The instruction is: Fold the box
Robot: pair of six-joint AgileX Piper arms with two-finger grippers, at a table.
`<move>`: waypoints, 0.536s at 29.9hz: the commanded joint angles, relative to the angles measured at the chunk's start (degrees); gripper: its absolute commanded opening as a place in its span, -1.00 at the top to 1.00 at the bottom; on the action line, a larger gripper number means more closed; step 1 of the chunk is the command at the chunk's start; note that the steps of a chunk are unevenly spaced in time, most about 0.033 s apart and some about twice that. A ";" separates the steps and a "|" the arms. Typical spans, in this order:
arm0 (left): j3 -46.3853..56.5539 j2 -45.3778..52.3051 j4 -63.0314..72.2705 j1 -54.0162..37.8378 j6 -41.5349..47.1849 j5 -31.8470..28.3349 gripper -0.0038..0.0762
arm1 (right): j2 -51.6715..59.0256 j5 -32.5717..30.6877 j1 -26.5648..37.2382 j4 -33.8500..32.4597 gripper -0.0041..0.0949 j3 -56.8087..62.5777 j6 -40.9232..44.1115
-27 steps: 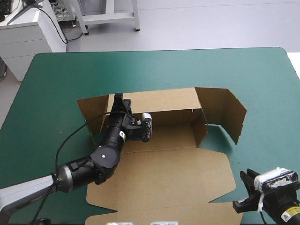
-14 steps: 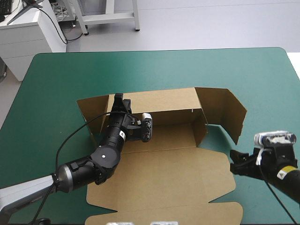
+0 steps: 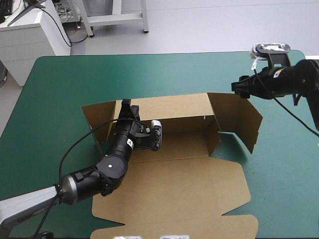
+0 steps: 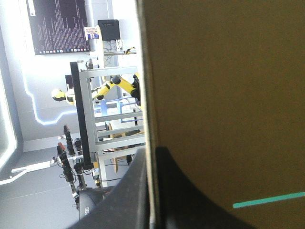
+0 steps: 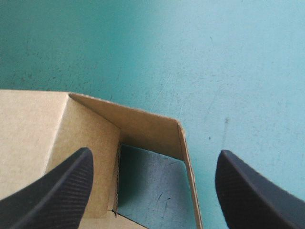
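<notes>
**Left arm:** is reaching in from the near left of the bench (image 3: 60, 79), crossing over the flat board toward the far side.

**Left pincer** (image 3: 125, 106): is clamping the top edge of the box's raised rear wall, near that wall's left end. In the left wrist view (image 4: 150, 188) the two black fingers are standing all but together, with the sheet of brown board running between them.

**Box** (image 3: 174, 184): cut brown board, sitting at the middle of the teal-green cover.
- The large lid panel is lying flat toward the near edge.
- The rear wall is standing upright along the far side, and a flap at its left end is leaning outward.
- At the right end a tall flap is standing raised and angling forward from the rear wall, with a shorter inner wall just beside it.
- In the left wrist view (image 4: 224, 95) the board is filling the right half of the field.

**Right pincer** (image 3: 235, 88): is hovering over the box's far right corner, with its fingers pointing toward the left arm's side. In the right wrist view (image 5: 153, 155) the black fingers are standing wide apart and gripping nothing. The corner where the rear wall (image 5: 28, 124) meets the right flap is showing beneath and between them, with teal-green cover beyond.
</notes>
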State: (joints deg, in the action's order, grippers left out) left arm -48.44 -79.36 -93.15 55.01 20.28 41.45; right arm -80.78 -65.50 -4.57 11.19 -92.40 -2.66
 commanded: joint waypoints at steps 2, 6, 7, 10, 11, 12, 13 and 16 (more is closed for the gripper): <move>-1.27 1.43 -1.73 0.34 0.21 -1.08 0.92 | -7.58 -4.23 0.35 -1.88 -0.54 -11.45 -0.63; -1.27 1.43 -1.50 0.34 0.21 -1.08 0.92 | -14.38 -6.16 0.45 -2.54 -0.60 -17.82 -0.46; -1.27 1.43 -1.50 0.34 0.21 -1.08 0.92 | -16.11 -6.16 0.45 -2.48 -0.60 -19.15 -0.46; -1.27 1.43 -1.50 0.34 0.21 -1.08 0.92 | -19.48 -6.16 0.56 -2.67 -0.60 -21.24 -0.46; -1.27 1.43 -1.50 0.34 0.21 -1.08 0.92 | -20.43 -6.16 0.90 -2.54 -0.60 -21.36 -0.74; -1.27 1.43 -1.50 0.34 0.21 -1.08 0.92 | -21.26 -6.16 1.33 -2.14 -0.60 -21.36 -0.89; -1.27 1.43 -1.39 0.34 0.21 -1.08 0.92 | -22.00 -6.16 1.81 -1.51 -0.60 -21.36 -0.88; -1.27 1.43 -1.39 0.34 0.21 -1.08 0.92 | -23.09 -6.16 3.91 1.70 -0.60 -21.25 -2.50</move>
State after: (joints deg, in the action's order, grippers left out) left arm -48.44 -79.36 -93.15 55.01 20.28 41.40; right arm -105.83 -71.35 -2.84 10.15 -111.69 -3.32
